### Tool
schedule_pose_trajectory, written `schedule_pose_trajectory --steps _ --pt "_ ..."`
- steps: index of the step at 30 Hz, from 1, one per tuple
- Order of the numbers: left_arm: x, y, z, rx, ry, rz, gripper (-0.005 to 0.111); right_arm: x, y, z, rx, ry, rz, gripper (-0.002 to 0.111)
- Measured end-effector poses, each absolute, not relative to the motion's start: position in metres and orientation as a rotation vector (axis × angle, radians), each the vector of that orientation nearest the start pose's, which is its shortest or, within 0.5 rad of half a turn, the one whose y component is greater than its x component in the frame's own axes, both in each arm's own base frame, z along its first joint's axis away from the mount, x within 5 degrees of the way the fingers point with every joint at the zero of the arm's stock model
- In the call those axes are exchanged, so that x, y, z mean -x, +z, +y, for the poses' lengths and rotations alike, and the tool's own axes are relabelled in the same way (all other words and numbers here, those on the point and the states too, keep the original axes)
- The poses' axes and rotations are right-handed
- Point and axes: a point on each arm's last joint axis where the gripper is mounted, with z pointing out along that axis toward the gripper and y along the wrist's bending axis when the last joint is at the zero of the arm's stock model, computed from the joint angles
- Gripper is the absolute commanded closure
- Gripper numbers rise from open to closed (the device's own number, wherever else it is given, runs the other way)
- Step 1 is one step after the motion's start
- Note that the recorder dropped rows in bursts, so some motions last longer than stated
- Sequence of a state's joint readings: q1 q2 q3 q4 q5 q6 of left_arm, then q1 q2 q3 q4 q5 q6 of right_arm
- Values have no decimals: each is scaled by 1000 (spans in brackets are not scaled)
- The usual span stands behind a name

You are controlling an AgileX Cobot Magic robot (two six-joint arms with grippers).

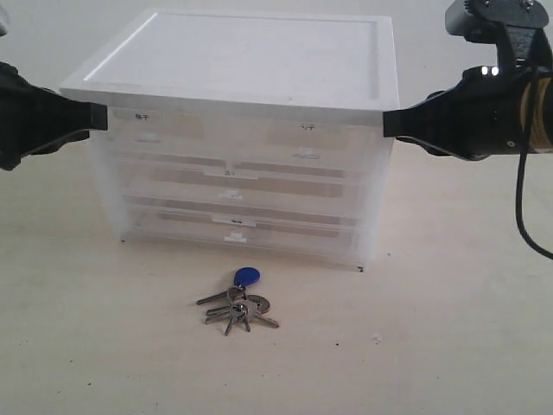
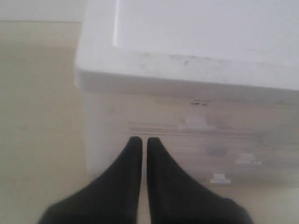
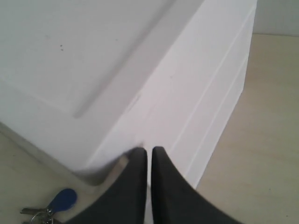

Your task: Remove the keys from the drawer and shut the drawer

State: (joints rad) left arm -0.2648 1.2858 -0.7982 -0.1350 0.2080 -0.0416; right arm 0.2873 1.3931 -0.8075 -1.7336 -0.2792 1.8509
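Your keys (image 1: 238,303) sit on the table (image 1: 449,346) just in front of the cabinet (image 1: 251,52), and the bottom drawer (image 1: 235,226) looks shut. The left gripper (image 1: 99,117) and right gripper (image 1: 390,124) are pinched together and empty, one at each top corner of the cabinet, both moving.

**Setting.** A pale beige matte tabletop (image 1: 449,346) extends beneath and in front of both grippers. A plain off-white wall (image 2: 37,9) closes the scene behind them. Between the left gripper (image 1: 102,117) and the right gripper (image 1: 387,124) stands a translucent plastic cabinet with a recessed white lid (image 1: 251,52). Each tip sits at an upper front corner; contact cannot be judged. Lighting is soft and diffuse, with faint shadows at the cabinet base.
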Motion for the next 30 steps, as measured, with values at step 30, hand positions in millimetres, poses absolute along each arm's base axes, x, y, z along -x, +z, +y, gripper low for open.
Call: schedule_pose_trajectory --steps 30 --pt "2 348 -4 -78 -439 1303 102 -15 372 39 416 595 1172 109"
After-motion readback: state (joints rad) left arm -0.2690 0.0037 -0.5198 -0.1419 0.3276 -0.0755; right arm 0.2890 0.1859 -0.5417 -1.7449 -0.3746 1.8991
